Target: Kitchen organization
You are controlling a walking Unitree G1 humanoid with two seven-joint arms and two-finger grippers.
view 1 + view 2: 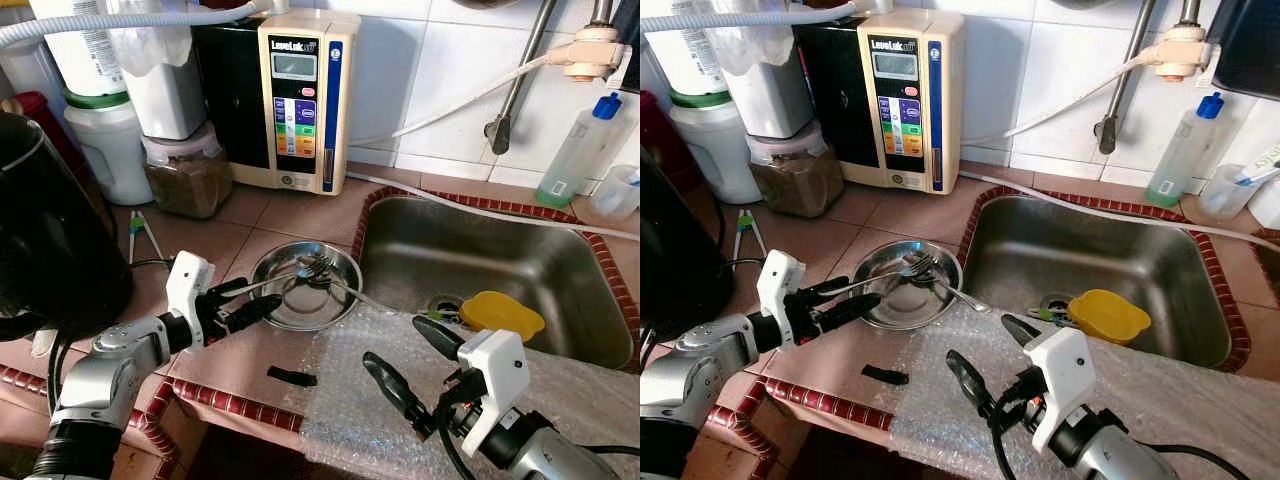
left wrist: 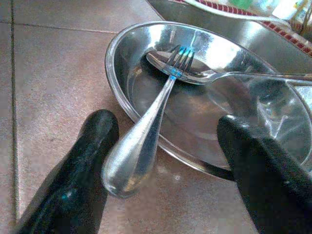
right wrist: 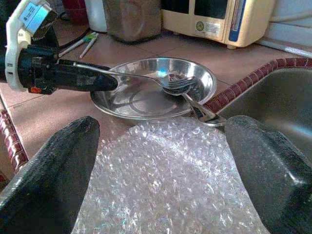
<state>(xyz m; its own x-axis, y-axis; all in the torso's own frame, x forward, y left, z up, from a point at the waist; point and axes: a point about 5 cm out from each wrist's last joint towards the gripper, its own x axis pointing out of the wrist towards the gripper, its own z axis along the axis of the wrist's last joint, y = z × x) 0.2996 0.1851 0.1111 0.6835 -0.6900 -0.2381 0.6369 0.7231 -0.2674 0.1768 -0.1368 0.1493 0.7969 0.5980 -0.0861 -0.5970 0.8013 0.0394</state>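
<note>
Fork (image 2: 146,131) tines in steel dish (image 1: 345,285), handle over rim, left tool (image 1: 240,300) released astride it, right tool (image 1: 412,362) released

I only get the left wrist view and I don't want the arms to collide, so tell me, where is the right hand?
Observer: The right hand hovers open over the bubble wrap at the counter's front edge.
Operator: Anything in the sink?
Observer: A yellow container lies near the drain.
Operator: What's behind the bowl?
Observer: A beige appliance with coloured buttons stands against the tiled wall.
</note>
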